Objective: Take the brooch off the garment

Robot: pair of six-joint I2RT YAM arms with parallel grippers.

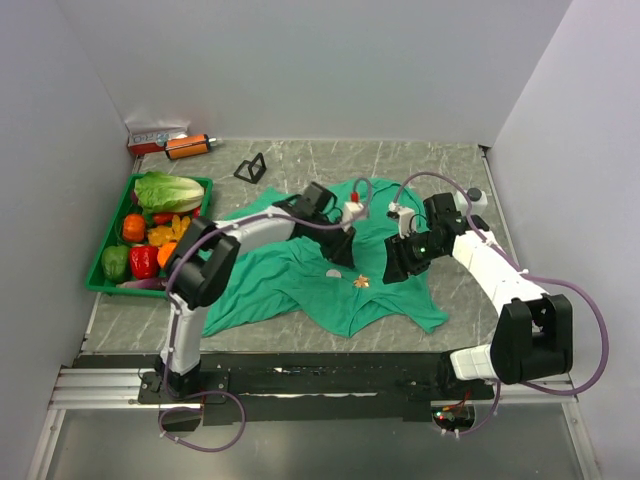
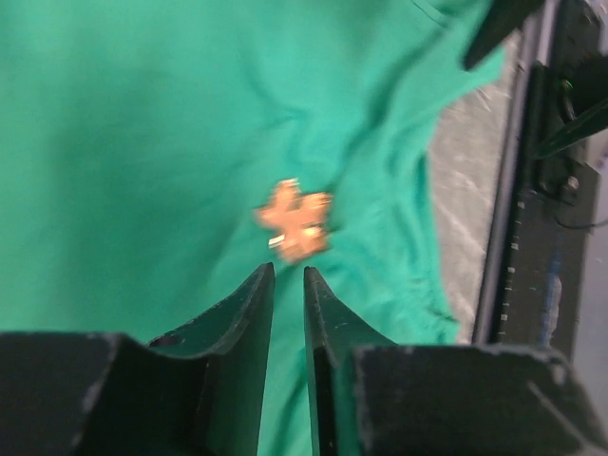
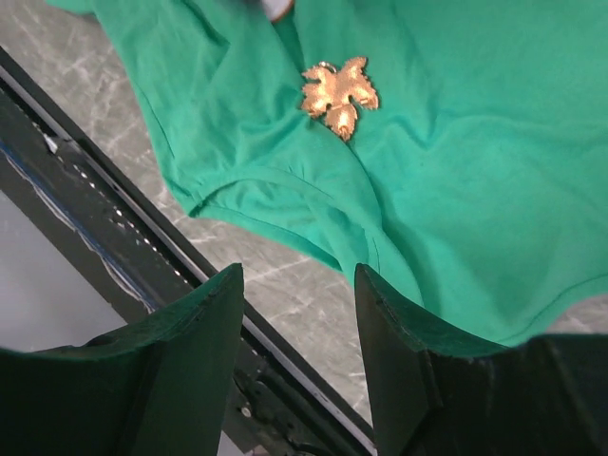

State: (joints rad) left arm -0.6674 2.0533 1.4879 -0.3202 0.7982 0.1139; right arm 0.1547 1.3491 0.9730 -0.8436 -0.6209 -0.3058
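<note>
The teal-green garment (image 1: 290, 275) lies wrinkled and spread on the marble table. The small orange-gold brooch (image 1: 361, 282) sits on it near the front hem; it also shows in the left wrist view (image 2: 294, 220) and the right wrist view (image 3: 338, 91). My left gripper (image 1: 343, 250) hovers over the shirt just behind the brooch; its jaws (image 2: 287, 274) stand a narrow gap apart with nothing between them. My right gripper (image 1: 397, 266) is half open and empty (image 3: 299, 271), over the shirt's hem and bare table, to the right of the brooch.
A green tray (image 1: 105, 268) of vegetables, with a lettuce (image 1: 168, 190), stands at the left. An orange bottle (image 1: 190, 146), a red-white box (image 1: 155, 137) and a black stand (image 1: 251, 168) are at the back. A small pale disc (image 1: 333, 272) lies on the shirt. A black rail (image 1: 320, 375) runs along the front.
</note>
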